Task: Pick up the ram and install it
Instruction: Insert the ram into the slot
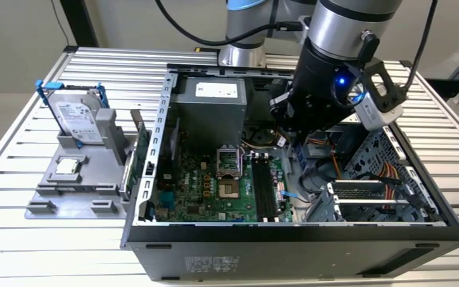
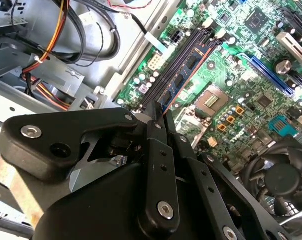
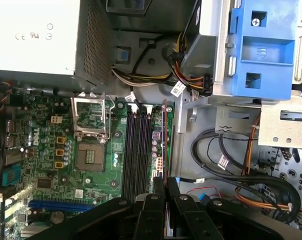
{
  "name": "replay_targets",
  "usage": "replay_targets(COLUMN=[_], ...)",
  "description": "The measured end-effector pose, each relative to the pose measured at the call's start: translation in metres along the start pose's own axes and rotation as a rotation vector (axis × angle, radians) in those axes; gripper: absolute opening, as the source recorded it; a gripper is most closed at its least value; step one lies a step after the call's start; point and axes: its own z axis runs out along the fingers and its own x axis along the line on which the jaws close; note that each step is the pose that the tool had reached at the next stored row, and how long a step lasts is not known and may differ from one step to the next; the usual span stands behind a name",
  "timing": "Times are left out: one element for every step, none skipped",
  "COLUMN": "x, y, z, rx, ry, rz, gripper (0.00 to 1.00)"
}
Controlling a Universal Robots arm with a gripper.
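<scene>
Already lifted, the ram [image 3: 164, 135] stands edge-down over the motherboard's memory slots [image 3: 136, 145], pinched in the closed claw [image 3: 165, 187], seemingly not fully seated.

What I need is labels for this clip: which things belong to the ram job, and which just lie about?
In the job: the ram, gripped by the hand; memory slots; motherboard.
Lying about: hard drive; small square chip; grey tray; power supply.
</scene>
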Motion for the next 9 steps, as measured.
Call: replay_targets(x=[0.0000, 0.0000, 0.0000, 0.0000, 0.0000, 0.0001, 0.0001, 0.0001, 0.0001], y=[0.0002, 0.0003, 0.0003, 0.0003, 0.0003, 0.0005, 0.0008, 0.0010, 0.0011], z=[0.0003, 0.0007, 0.0010, 0.0014, 0.0019, 0.0025, 0.0031, 0.0035, 0.0042], rx=[-0.0002, -0.0002, 0.0001, 0.0000, 0.0000, 0.0000, -0.0001, 0.0000, 0.0000], ry=[0.0000, 0.0000, 0.0000, 0.0000, 0.0000, 0.0000, 0.0000, -0.0001, 0.0000], rz=[0.000, 0.000, 0.001, 0.001, 0.001, 0.002, 0.002, 0.003, 0.003], gripper=[0.00, 0.00, 0.00, 0.00, 0.00, 0.00, 0.00, 0.00, 0.00])
